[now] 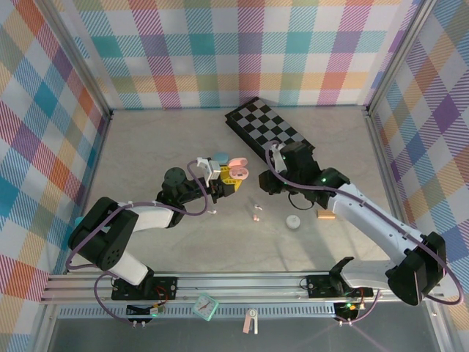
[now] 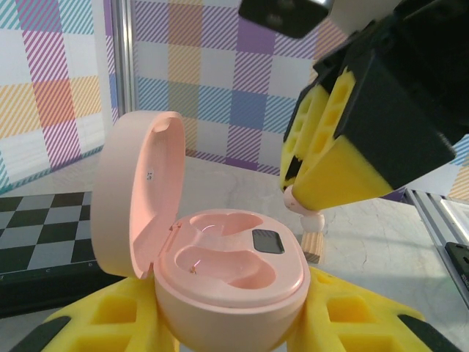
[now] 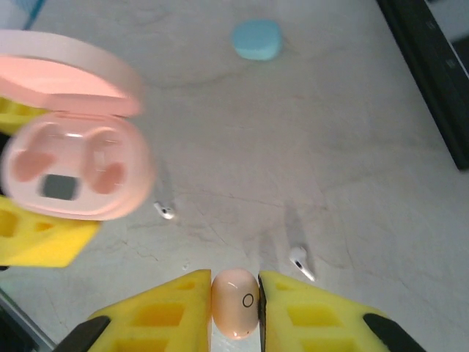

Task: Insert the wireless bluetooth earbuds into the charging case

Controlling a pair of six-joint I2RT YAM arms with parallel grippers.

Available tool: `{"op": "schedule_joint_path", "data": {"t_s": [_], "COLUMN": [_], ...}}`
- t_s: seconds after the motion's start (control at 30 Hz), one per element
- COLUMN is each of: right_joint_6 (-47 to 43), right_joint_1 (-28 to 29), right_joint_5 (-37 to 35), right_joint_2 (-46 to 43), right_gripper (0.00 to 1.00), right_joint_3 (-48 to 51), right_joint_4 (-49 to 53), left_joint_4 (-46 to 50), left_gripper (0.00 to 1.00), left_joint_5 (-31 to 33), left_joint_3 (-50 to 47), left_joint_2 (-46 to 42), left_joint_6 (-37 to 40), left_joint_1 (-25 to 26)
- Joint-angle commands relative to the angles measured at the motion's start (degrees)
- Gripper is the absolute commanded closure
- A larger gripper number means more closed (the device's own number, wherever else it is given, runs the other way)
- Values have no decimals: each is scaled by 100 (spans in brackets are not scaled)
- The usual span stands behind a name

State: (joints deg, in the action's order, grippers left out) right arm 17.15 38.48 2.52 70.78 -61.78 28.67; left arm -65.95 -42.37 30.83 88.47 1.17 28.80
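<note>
A pink charging case [image 2: 220, 271] sits lid-open between the yellow fingers of my left gripper [image 2: 231, 326], which is shut on its base; both of its wells are bare. In the top view the charging case [image 1: 236, 173] is at mid-table with my left gripper [image 1: 228, 181] on it. My right gripper [image 3: 236, 306] is shut on a pink earbud [image 3: 236, 301]. It hangs a little right of and above the open case [image 3: 73, 172]. From the left wrist, that earbud [image 2: 311, 218] pokes out under the right gripper's fingers [image 2: 344, 169]. Two white earbuds [image 3: 165, 212] [image 3: 300, 261] lie on the table.
A pale blue case [image 3: 257, 39] lies beyond on the tabletop. A black checkered board [image 1: 267, 128] lies at the back, under the right arm. A white round case [image 1: 292, 221] and a small wooden block [image 1: 325, 216] lie near the right arm. Plaid walls close in three sides.
</note>
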Motion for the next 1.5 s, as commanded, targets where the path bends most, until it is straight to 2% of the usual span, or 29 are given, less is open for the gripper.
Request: {"op": "schedule_joint_path", "data": {"t_s": [0.0, 0.33, 1.0, 1.27, 1.47], "right_joint_6": [-1040, -1834, -2091, -2042, -1825], "right_joint_1": [88, 125, 160, 186, 186], "right_joint_5": [365, 638, 912, 890, 849], "right_joint_2": [124, 598, 834, 846, 526], "right_gripper": [77, 79, 79, 68, 62], "right_joint_3": [-343, -863, -958, -1047, -867], "right_joint_4": [-559, -558, -236, -247, -449], "left_joint_4": [-166, -31, -231, -333, -401], "left_gripper": [79, 79, 81, 80, 80], "left_joint_5": [-69, -270, -289, -289, -245], "left_joint_3": [86, 63, 81, 81, 66], "left_joint_2": [-36, -180, -228, -225, -172], "left_joint_6": [147, 173, -24, -83, -92], "left_joint_1": [47, 47, 47, 52, 47]}}
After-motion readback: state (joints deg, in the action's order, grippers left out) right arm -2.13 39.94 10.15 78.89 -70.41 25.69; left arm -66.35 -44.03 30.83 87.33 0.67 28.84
